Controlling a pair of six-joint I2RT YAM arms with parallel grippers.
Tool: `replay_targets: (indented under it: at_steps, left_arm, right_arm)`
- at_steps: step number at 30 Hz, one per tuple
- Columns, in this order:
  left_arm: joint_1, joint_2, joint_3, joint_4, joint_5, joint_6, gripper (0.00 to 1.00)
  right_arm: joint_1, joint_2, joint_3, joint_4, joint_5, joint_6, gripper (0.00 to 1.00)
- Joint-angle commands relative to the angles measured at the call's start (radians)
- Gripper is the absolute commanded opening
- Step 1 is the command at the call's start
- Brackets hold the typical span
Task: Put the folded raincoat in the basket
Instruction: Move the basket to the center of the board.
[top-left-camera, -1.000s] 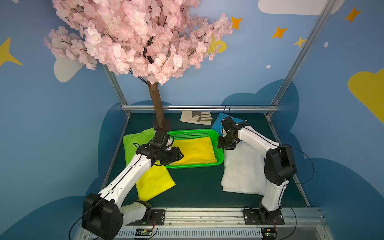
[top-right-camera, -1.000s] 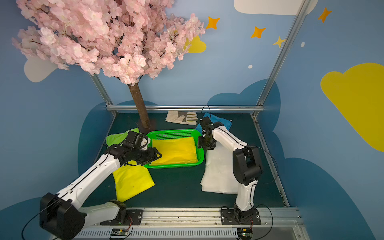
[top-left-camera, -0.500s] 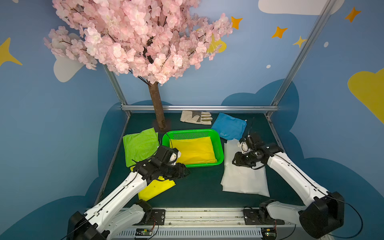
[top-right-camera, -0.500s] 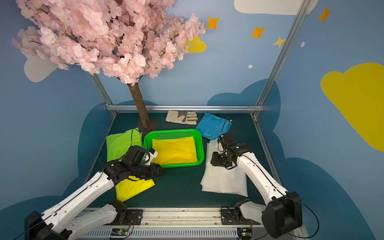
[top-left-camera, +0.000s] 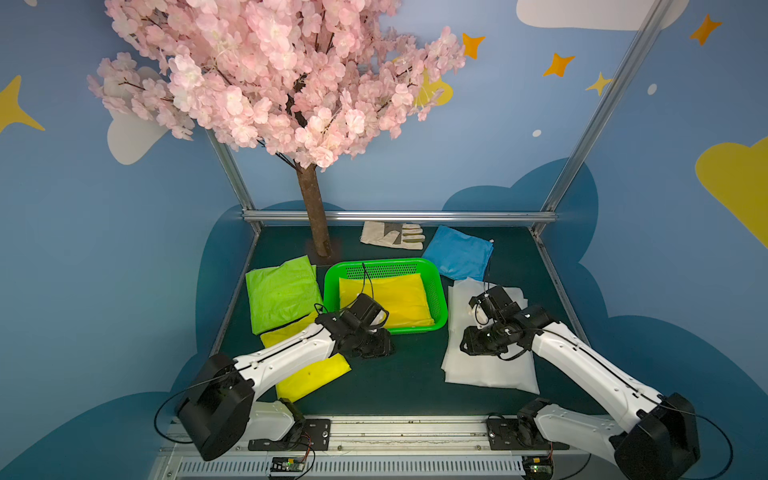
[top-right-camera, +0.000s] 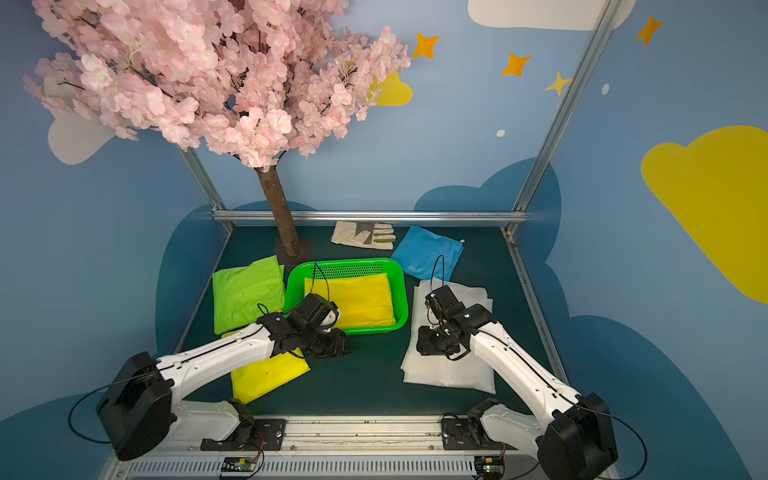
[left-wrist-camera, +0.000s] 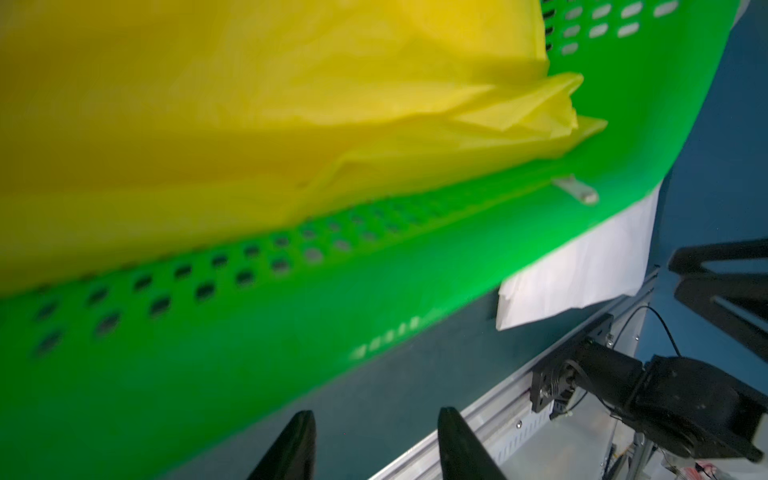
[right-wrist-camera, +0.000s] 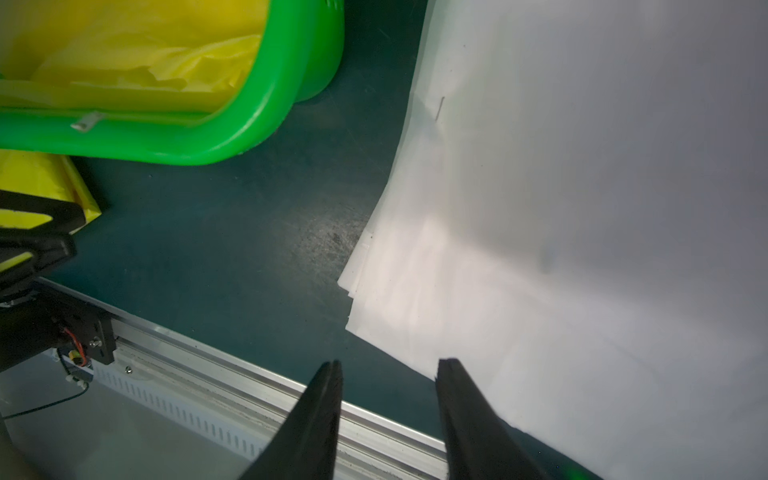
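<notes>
The folded yellow raincoat (top-left-camera: 390, 297) (top-right-camera: 357, 299) lies flat inside the bright green mesh basket (top-left-camera: 441, 297) (top-right-camera: 401, 291) at the middle of the mat. My left gripper (top-left-camera: 374, 352) (left-wrist-camera: 376, 415) hovers over bare mat just in front of the middle of the basket's front rim, open and empty. My right gripper (top-left-camera: 469, 345) (right-wrist-camera: 386, 365) is open and empty over the near left edge of a white folded sheet, to the right of the basket. The wrist views show the raincoat (left-wrist-camera: 249, 104) (right-wrist-camera: 124, 41) resting within the basket walls (left-wrist-camera: 249, 332) (right-wrist-camera: 266, 104).
A light green folded raincoat (top-left-camera: 282, 295) and a second yellow one (top-left-camera: 309, 376) lie left of the basket, under my left arm. The white folded sheet (top-left-camera: 490, 365) lies to the right. A blue folded piece (top-left-camera: 457, 253), a work glove (top-left-camera: 392, 235) and the tree trunk (top-left-camera: 316, 224) stand behind.
Both arms have pulled back from the basket's left and right rims toward the front rail. Their jaws have narrowed a little. The yellow raincoat stays in the basket.
</notes>
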Motion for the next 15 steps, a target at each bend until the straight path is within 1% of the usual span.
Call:
replay_targets:
  at_steps: [1, 5, 8, 10, 12, 15]
  left_arm:
    - [0.024, 0.104, 0.091, 0.007, -0.121, 0.038, 0.49]
    - [0.076, 0.193, 0.170, 0.016, -0.129, 0.057, 0.52]
    - [0.113, 0.273, 0.266, -0.029, -0.124, 0.090, 0.53]
    - [0.123, 0.303, 0.312, -0.052, -0.108, 0.103, 0.53]
    - [0.121, 0.290, 0.316, -0.037, -0.078, 0.107, 0.55]
    - [0.109, 0.222, 0.265, 0.010, -0.031, 0.097, 0.60]
  right_arm:
    - [0.004, 0.006, -0.002, 0.003, 0.062, 0.036, 0.44]
    - [-0.003, 0.009, -0.021, -0.002, 0.132, 0.087, 0.45]
    - [-0.007, 0.025, -0.030, -0.007, 0.147, 0.096, 0.45]
    - [-0.004, 0.044, -0.042, -0.007, 0.150, 0.108, 0.45]
    - [-0.004, 0.075, -0.057, -0.006, 0.144, 0.115, 0.44]
    - [0.008, 0.114, -0.093, 0.021, 0.140, 0.136, 0.42]
